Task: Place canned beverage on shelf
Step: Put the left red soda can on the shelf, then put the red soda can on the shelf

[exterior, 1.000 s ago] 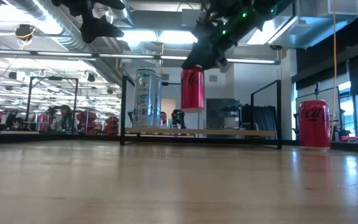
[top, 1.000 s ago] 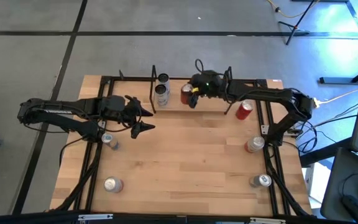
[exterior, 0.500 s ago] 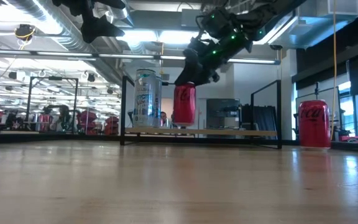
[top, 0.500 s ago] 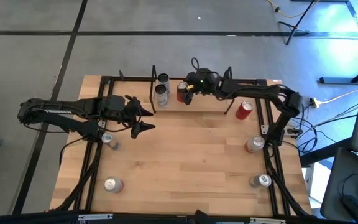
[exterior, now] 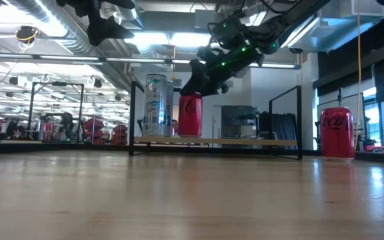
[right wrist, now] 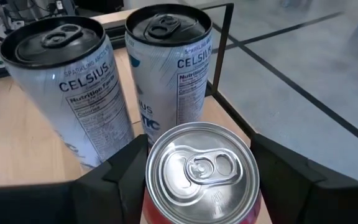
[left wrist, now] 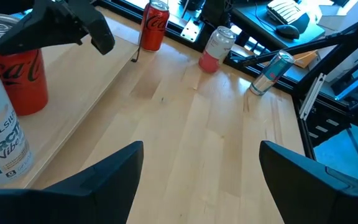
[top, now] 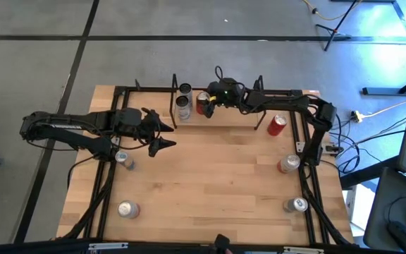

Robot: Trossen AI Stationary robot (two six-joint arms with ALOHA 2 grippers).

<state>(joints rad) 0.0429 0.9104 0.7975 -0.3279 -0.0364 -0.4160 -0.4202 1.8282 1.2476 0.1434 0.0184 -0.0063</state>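
The shelf is a low rack with a light wood board (top: 235,117) and black uprights at the table's far side. Two silver Celsius cans (top: 183,99) stand at its left end. My right gripper (top: 206,103) is shut on a red cola can (exterior: 191,115), which stands upright on the board (exterior: 245,141) just right of the silver cans (right wrist: 79,93). My left gripper (top: 162,135) is open and empty, held above the table's left half, close to the shelf. My right gripper pinches the red can just under its top rim (right wrist: 153,163), one finger (right wrist: 120,177) on each side of the can. The fingers slant down from above and from the table's right. The can is upright, with its base at the shelf board (exterior: 191,136).
A red can (top: 276,125) stands on the table just right of the shelf. More cans stand near the right rail (top: 287,164) (top: 296,205) and near the left rail (top: 123,159) (top: 127,209). The table's middle is bare wood.
My right gripper has carried the red can down and toward the table's left and far edges. The can was hanging clear above the shelf and now stands upright at the board beside the silver cans. The gripper stays shut on it.
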